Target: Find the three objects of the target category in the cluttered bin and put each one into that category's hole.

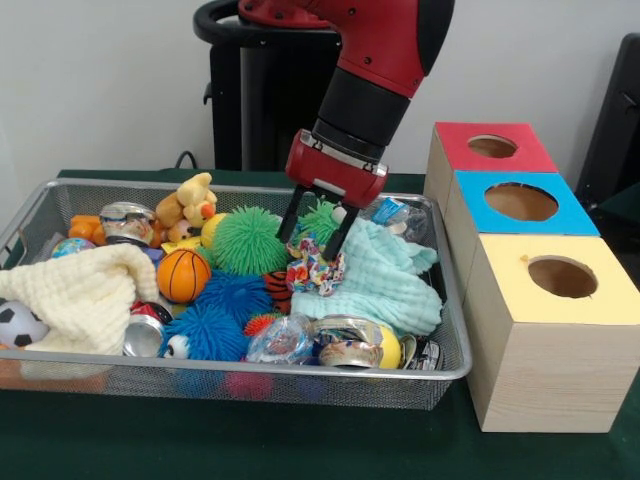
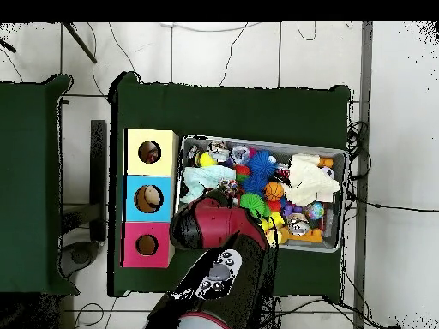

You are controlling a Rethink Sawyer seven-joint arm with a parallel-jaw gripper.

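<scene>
The wire mesh bin (image 1: 300, 375) is full of mixed toys, cloths and cans; it also shows in the overhead view (image 2: 257, 140). My gripper (image 1: 307, 250) is open and low over the bin's right part. Its two black fingers (image 1: 290, 222) straddle a small multicoloured patterned item (image 1: 315, 272) beside a pale teal cloth (image 1: 385, 285). Whether they touch it I cannot tell. The yellow-topped box's round hole (image 1: 562, 277) is to the right of the bin, and at the left in the overhead view (image 2: 149, 152). From above, the red arm (image 2: 210, 227) hides the gripper.
The bin holds a green spiky ball (image 1: 248, 240), a small basketball (image 1: 183, 275), blue spiky balls (image 1: 232, 297), a cream cloth (image 1: 80, 290), a soccer ball (image 1: 18, 325), a plush toy (image 1: 190, 205) and crushed cans (image 1: 348, 342). Blue-topped (image 1: 521, 202) and red-topped (image 1: 492, 147) boxes stand behind the yellow one.
</scene>
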